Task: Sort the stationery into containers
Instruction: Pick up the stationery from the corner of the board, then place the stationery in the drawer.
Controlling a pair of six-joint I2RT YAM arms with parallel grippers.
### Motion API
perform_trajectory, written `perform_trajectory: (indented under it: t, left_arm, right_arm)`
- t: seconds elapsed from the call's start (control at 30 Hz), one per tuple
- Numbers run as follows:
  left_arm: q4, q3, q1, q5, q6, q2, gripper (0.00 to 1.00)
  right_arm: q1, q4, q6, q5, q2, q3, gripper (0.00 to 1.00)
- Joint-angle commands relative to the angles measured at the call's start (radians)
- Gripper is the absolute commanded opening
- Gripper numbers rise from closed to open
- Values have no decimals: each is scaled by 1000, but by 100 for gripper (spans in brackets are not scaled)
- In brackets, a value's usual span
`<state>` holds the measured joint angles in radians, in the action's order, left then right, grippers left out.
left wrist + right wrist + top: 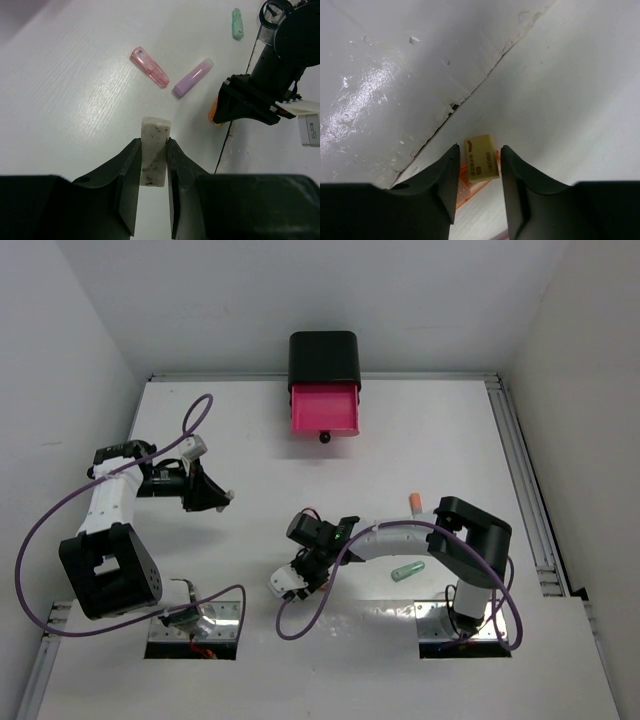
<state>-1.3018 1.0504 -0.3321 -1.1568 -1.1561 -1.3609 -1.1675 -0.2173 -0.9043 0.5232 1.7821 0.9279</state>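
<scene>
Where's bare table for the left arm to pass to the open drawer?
Free: strip between pink drawer and left gripper holding the beige stick; table right of the drawer up to the rail. Crowded: around the right gripper, with pink stick, purple stick, green stick.

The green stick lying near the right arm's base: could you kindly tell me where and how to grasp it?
Take the green stick at its middle, straight from above, closing across its narrow width. It lies flat on the table, both long sides apparently free.
</scene>
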Motion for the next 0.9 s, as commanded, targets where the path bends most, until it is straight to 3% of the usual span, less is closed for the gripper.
perform_trajectory:
  t: [0.0, 0.3, 0.4, 0.5, 0.67, 0.87]
  left_arm:
    - [-16, 37, -12, -47, -37, 9, 0]
    - [-16, 43, -12, -46, -47, -6, 0]
    - [-10, 51, -5, -41, -54, -7, 0]
    - [24, 85, 2, -29, -21, -15, 0]
    - [139, 161, 2, -50, 120, -46, 0]
    - [424, 161, 76, 2, 390, -24, 0]
  right_arm:
    - [-1, 13, -33, 12, 22, 23, 34]
    - [20, 25, -9, -6, -1, 43, 5]
    - [40, 50, 83, -5, -45, 92, 2]
    - [101, 81, 253, -15, -69, 254, 0]
    - [311, 169, 528, -51, -35, 466, 0]
    - [534, 350, 692, -172, 75, 682, 0]
